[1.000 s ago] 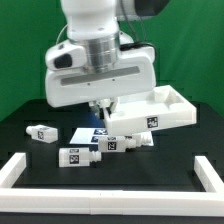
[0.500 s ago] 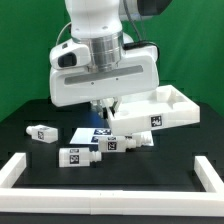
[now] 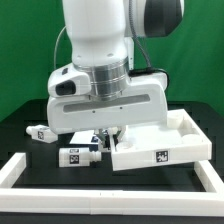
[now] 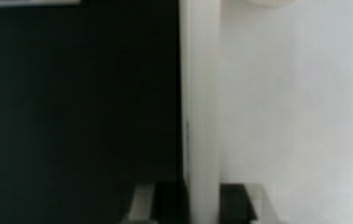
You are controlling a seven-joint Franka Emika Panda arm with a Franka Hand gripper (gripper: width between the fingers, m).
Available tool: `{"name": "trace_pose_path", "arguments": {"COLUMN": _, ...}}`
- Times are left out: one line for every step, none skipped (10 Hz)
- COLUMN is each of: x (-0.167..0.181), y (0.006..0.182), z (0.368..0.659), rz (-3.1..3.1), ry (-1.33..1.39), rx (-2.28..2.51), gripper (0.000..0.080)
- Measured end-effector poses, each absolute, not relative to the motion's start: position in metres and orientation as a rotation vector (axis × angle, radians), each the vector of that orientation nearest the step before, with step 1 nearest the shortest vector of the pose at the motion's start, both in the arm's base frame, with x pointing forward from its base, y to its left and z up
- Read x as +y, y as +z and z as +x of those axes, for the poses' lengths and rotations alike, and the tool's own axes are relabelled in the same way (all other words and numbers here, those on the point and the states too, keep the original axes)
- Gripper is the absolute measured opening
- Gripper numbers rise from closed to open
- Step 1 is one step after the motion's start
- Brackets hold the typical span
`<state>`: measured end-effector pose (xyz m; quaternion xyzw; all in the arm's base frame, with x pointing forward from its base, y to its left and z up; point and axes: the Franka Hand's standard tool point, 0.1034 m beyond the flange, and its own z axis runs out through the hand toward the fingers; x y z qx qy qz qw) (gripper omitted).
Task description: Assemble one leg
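Nearest leg point(image 3: 78, 156) lies flat on the black table point(image 3: 130, 192), tag face toward the camera, not in the jaws. It sits just off the gripper point(image 3: 113, 137) toward the exterior view's left, and lower in that view. Second leg point(image 3: 40, 131) is farther out on the same side, well apart from the jaws, also loose on the table. Neither leg touches the gripper.

The jaws are narrow and clamped on the white panel point(image 3: 140, 156), not on a leg. The wrist view shows the gripper point(image 4: 198, 205) with both fingers point(image 4: 152, 203) tight on either side of one thin upright wall point(image 4: 199, 100) of the panel. One side of that wall is the pale panel floor, the other is dark table.

The panel runs from the jaws toward the exterior view's right, open side up, with a tag on its front wall. It is lifted off the table.

A white border strip point(image 3: 20, 172) runs along the table edge, well clear of the jaws.
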<state>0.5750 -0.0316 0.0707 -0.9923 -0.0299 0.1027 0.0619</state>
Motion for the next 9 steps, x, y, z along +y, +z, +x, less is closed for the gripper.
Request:
{"name": "trace_pose_path", "arguments": {"x": -0.031, "y": 0.07, "z": 0.575, "rz": -3.0, "ry": 0.313, "rx": -0.092, "gripper": 0.0054}}
{"name": "trace_pose_path", "arguments": {"x": -0.031, "y": 0.069, "z": 0.574, "rz": -3.0, "ry": 0.315, "rx": -0.092, "gripper": 0.0054}}
{"name": "trace_pose_path", "arguments": {"x": -0.031, "y": 0.069, "z": 0.574, "rz": -2.999, "ry": 0.315, "rx": -0.092, "gripper": 0.0054}}
{"name": "trace_pose_path", "arguments": {"x": -0.031, "y": 0.068, "z": 0.574, "rz": -2.999, "ry": 0.317, "rx": -0.092, "gripper": 0.0054}}
{"name": "trace_pose_path", "arguments": {"x": -0.035, "y": 0.059, "z": 0.58, "rz": -3.023, "ry": 0.279, "rx": -0.107, "gripper": 0.0054}}
{"name": "trace_pose_path", "arguments": {"x": -0.038, "y": 0.046, "z": 0.586, "rz": -3.038, "ry": 0.253, "rx": -0.112, "gripper": 0.0054}}
{"name": "trace_pose_path", "arguments": {"x": -0.039, "y": 0.039, "z": 0.593, "rz": -3.04, "ry": 0.251, "rx": -0.111, "gripper": 0.0054}}
{"name": "trace_pose_path", "arguments": {"x": -0.037, "y": 0.034, "z": 0.597, "rz": -3.043, "ry": 0.249, "rx": -0.099, "gripper": 0.0054}}
{"name": "trace_pose_path", "arguments": {"x": -0.031, "y": 0.025, "z": 0.595, "rz": -3.047, "ry": 0.252, "rx": -0.081, "gripper": 0.0054}}
